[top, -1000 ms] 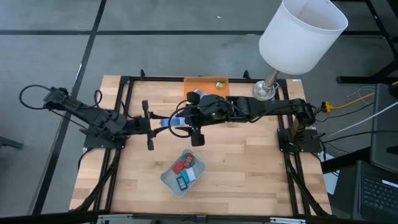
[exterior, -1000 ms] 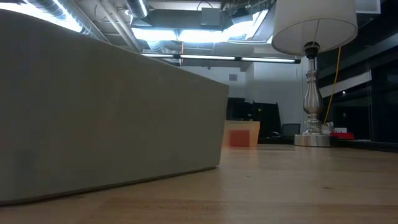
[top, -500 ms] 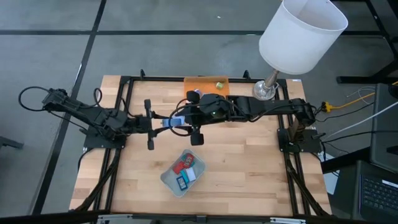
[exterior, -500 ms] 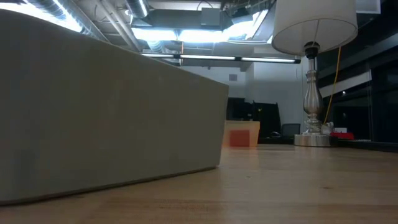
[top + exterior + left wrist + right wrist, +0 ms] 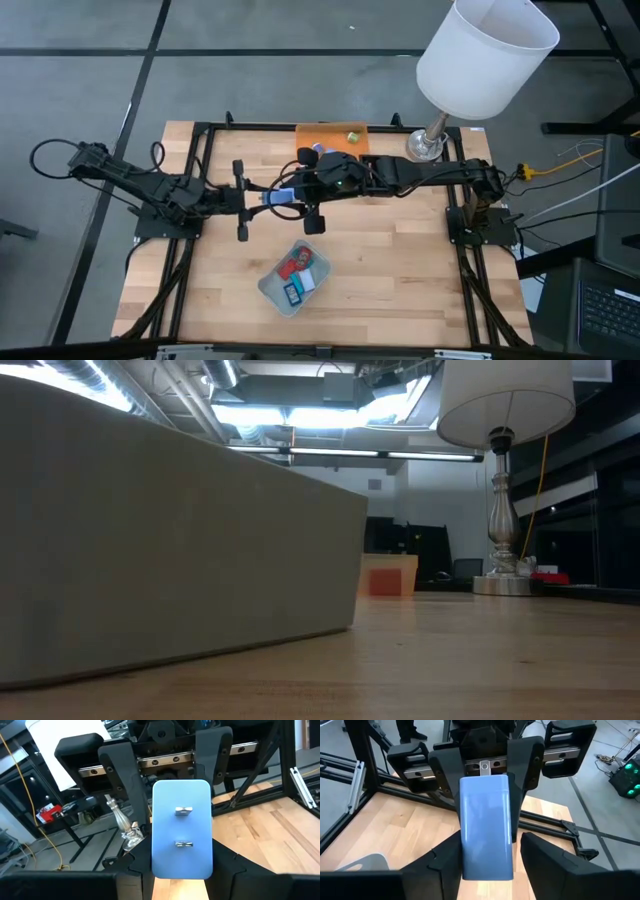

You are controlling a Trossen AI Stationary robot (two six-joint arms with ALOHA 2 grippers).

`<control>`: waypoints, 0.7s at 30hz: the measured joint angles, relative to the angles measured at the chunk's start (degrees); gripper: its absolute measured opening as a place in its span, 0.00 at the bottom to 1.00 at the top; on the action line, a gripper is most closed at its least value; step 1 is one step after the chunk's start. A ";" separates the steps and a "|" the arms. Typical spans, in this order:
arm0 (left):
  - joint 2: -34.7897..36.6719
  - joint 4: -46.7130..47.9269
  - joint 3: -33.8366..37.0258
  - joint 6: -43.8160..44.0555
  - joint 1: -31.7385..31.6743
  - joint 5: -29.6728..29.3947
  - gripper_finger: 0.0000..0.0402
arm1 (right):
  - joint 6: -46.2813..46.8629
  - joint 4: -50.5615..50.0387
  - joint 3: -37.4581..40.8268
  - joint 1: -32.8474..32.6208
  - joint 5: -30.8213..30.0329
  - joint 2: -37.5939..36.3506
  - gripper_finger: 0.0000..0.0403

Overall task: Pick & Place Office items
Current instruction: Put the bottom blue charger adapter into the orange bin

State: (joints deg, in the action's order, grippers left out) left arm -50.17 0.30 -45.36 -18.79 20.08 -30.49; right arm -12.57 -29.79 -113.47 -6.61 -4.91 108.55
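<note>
Just beyond the grey-green tray, toward the orange tray, a handover is in hand. The blue flat rectangle is gripped by left gripper, and right gripper is closing on it. Next, I judge, left gripper must release.

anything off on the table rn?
Odd: both grippers meet mid-table on one flat blue rectangular piece, left gripper and right gripper facing each other across it. The grey-green rounded tray sits askew to the table edges.
</note>
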 joint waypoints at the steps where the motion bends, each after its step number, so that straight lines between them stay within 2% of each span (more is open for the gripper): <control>1: -0.24 -0.07 0.00 0.00 0.00 -0.08 0.29 | -0.10 0.01 0.00 0.04 0.00 0.00 0.45; 6: -0.31 -0.07 0.00 1.00 -0.04 -0.40 0.29 | -0.60 -0.34 0.00 0.28 0.13 -0.02 0.29; 9: -0.33 0.05 0.00 1.05 -0.04 -0.42 0.30 | -0.64 -0.23 0.00 0.38 0.10 -0.02 0.29; 13: -0.36 0.35 0.00 0.65 -0.02 -1.57 0.38 | -0.20 -0.21 0.00 0.62 0.00 -0.02 0.29; 21: -0.25 6.16 0.00 -0.01 0.03 -9.63 0.54 | -0.59 0.42 0.00 2.12 -3.42 -0.29 0.29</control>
State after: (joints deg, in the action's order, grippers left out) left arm -50.42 6.47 -45.36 -18.80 20.10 -40.12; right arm -13.15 -29.37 -113.47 -4.49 -8.33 108.27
